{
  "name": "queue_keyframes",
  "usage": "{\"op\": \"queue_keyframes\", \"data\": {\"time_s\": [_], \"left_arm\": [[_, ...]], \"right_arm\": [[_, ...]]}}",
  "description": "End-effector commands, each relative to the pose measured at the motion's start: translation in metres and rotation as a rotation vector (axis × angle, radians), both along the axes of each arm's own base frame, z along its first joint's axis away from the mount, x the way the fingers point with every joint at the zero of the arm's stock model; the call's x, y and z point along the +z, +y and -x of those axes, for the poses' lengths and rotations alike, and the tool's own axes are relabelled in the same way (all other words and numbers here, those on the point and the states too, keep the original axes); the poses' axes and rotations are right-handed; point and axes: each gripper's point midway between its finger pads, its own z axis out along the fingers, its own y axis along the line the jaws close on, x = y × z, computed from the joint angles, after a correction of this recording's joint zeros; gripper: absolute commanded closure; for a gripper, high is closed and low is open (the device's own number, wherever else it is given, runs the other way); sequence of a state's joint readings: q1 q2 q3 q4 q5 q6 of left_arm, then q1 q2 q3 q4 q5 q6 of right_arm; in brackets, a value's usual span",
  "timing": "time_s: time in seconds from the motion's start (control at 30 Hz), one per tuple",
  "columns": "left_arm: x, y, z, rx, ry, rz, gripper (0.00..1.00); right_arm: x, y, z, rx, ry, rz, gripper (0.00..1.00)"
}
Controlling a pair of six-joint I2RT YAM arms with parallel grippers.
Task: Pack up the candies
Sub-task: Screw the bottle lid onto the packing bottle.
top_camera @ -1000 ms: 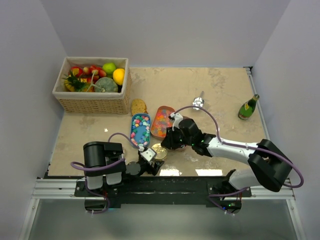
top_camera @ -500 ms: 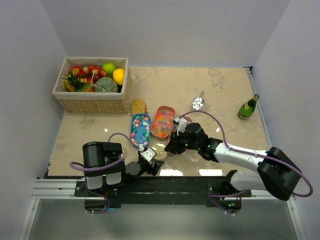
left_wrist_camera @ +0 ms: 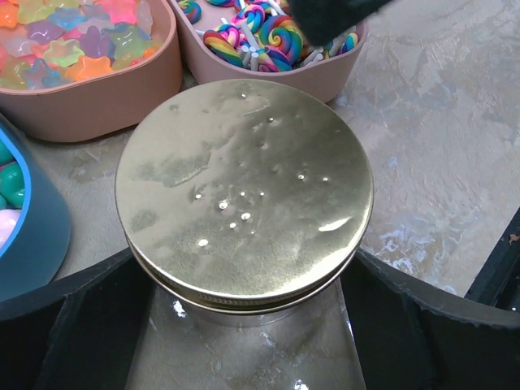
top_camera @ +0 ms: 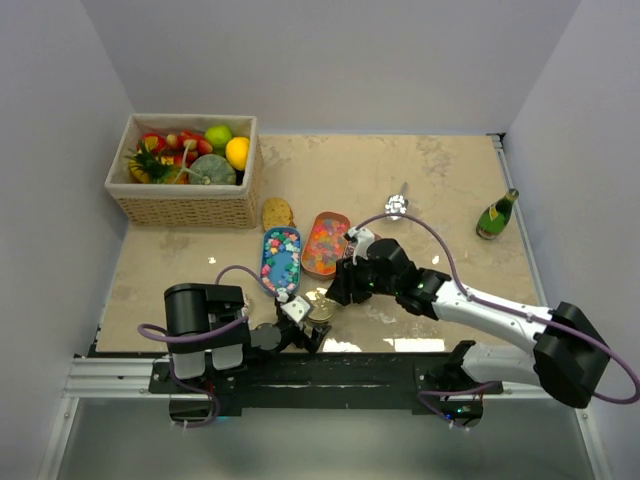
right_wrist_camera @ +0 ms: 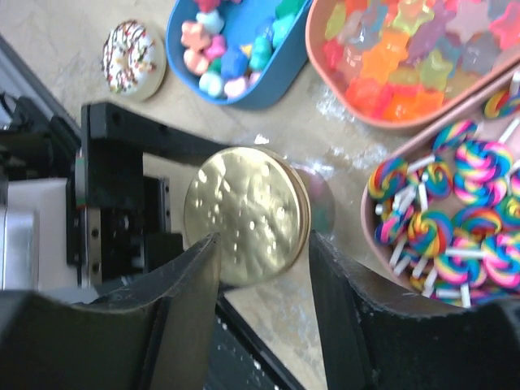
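Near the front edge of the table, the left gripper (top_camera: 303, 325) is open round the body of a clear glass jar (left_wrist_camera: 244, 345) capped with a round gold metal lid (left_wrist_camera: 244, 187). Its two dark fingers stand apart on either side of the glass, not gripping it. Directly above, the right gripper (right_wrist_camera: 262, 244) stands part open, one finger on each side of the lid, holding nothing. Whether its pads already touch the lid's edge cannot be told. Such a straddle suits unscrewing, so the step in hand is probably opening the jar before anything goes in. None of the candies is packed yet. The small pastel sweets (right_wrist_camera: 219, 61) lie in a blue oval tray (left_wrist_camera: 32, 236). The orange-red star gummies (right_wrist_camera: 406, 49) sit in a pink tray (left_wrist_camera: 97, 114) beside it. The swirled rainbow lollipop pieces (right_wrist_camera: 447, 219) fill a second pink tray (left_wrist_camera: 325, 69) just beyond the jar, all near both arms.
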State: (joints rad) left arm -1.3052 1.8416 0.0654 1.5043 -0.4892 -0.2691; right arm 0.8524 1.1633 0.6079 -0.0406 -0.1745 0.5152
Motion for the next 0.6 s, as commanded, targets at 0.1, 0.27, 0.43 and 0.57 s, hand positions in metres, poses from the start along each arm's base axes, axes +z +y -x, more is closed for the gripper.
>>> {"op": "queue_keyframes", "data": {"time_s": [0.1, 0.27, 0.43, 0.57], "left_arm": [[0.039, -0.002, 0.013, -0.068, -0.015, 0.197, 0.00], [0.042, -0.003, 0.013, -0.072, -0.021, 0.205, 0.00], [0.045, -0.004, 0.010, -0.062, -0.037, 0.216, 0.02], [0.047, 0.000, 0.008, -0.045, -0.041, 0.224, 0.04]], "right_arm": [[-0.017, 0.017, -0.023, -0.023, 0.008, 0.060, 0.53], [-0.018, 0.024, -0.025, -0.013, 0.009, 0.033, 0.56], [-0.018, 0.027, -0.019, 0.020, 0.020, 0.016, 0.60], [-0.023, 0.026, -0.011, 0.046, 0.041, 0.008, 0.60]]}}
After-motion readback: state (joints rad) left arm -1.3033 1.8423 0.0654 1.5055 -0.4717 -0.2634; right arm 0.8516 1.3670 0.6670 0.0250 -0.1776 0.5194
